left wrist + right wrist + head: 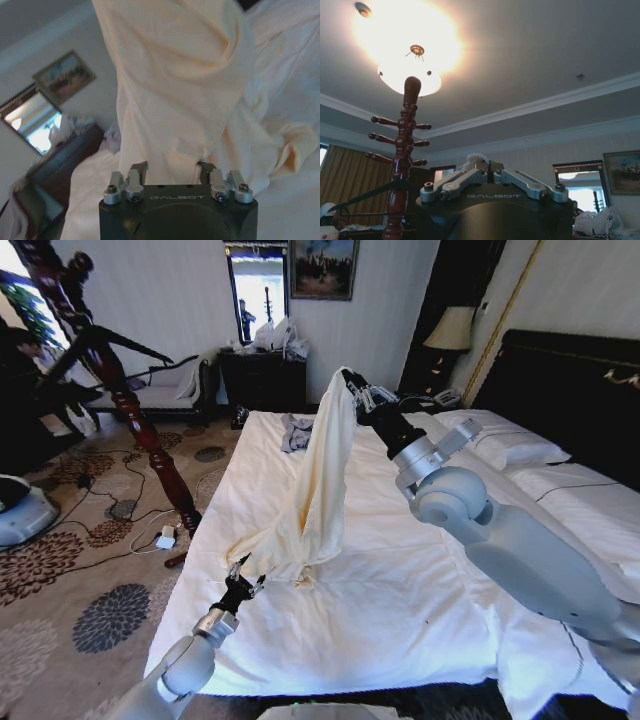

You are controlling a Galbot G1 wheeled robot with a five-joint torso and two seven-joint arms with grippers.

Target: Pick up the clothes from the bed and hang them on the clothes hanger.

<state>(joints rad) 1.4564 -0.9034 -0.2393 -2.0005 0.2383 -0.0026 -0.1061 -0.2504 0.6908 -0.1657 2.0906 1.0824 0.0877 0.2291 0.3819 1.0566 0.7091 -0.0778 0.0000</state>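
The right end effector (352,388), raised above the middle of the bed (420,610), is closed on the top edge of the cream shirt (318,480); in the right wrist view a tuft of the cloth shows pinched between its closed fingers (470,176). From that grip the shirt hangs as a long strip, its long axis running down and toward the robot's left, with the lower folds bunched on the duvet near the bed's left edge. The left end effector (243,578) sits low at that bunched end; in the left wrist view its fingers (138,169) stand apart with the fabric between and just beyond them, and whether they already touch the cloth cannot be told. The black clothes hanger (110,340) hangs on the wooden coat stand (130,410) on the carpet, right beside the bed on the robot's left. Judged from this layout, the hanger lies leftward of both arms and the left arm is the nearer to it, while the right arm carries the shirt's upper end, the part that must reach the hanger. A small grey garment (297,430) lies at the far side of the bed, apart from the shirt.
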